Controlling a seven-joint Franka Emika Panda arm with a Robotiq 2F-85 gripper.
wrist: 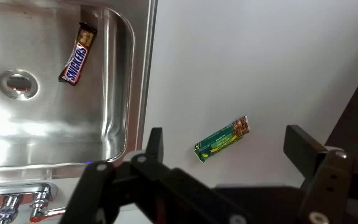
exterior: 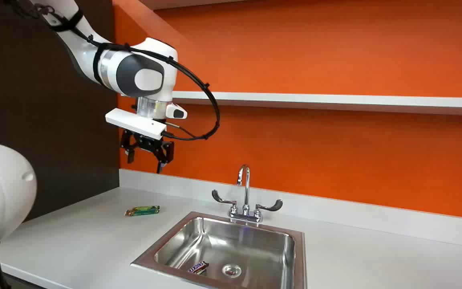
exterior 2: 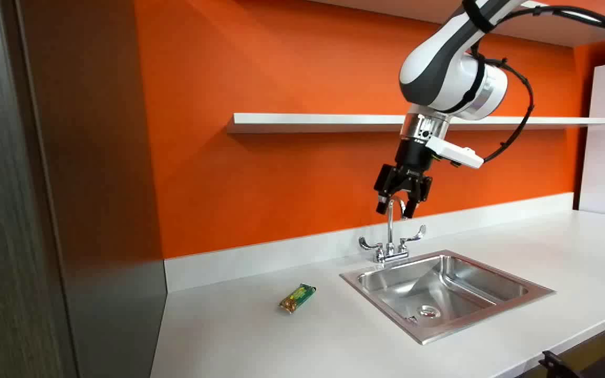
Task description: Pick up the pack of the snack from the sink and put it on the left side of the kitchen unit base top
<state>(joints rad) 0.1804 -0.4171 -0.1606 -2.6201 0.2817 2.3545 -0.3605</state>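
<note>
End effector (exterior: 145,162) over the bench (exterior: 78,245), jaws wide apart

My wrist view shows SNICKERS on the pack (wrist: 78,57); in an exterior view, only a sliver (exterior 2: 411,319). Crinkled, it lies left of the round drain (exterior: 232,271) in the steel sink (exterior: 300,261).

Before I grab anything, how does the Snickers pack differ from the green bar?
The Snickers pack lies in the sink; the green bar lies on the white worktop. The Snickers pack is dark brown with blue letters on white; the green bar is mostly green with a yellow band. In the wrist view, the Snickers pack runs steeply, while the green bar slants more gently. Both are slim, wrapped bars.
</note>
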